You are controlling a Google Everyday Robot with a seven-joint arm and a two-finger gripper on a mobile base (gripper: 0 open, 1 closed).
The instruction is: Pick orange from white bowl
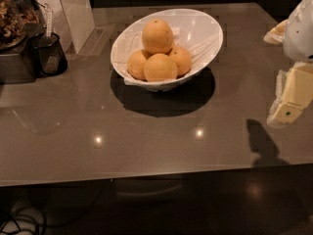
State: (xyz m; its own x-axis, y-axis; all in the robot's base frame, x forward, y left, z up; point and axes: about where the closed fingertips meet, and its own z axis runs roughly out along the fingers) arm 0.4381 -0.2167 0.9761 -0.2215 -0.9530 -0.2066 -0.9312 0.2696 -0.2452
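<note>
A large glossy white bowl (205, 31) with a slanted rim stands on the grey-brown counter, near the centre at the back. It holds several oranges. One yellow-orange orange (157, 36) sits on top of the pile; fruits of similar size and colour lie below it. My gripper (288, 102) hangs at the right edge of the view, well right of the bowl and above the counter. It is cream-coloured, points down and left, and nothing shows in it. Its shadow falls on the counter below.
A small black cup (49, 55) with a white utensil stands at the left, beside a dark appliance (14, 43). A white panel (73, 9) leans at the back left. The counter's front edge (146, 177) runs across the lower view, with cables on the floor below.
</note>
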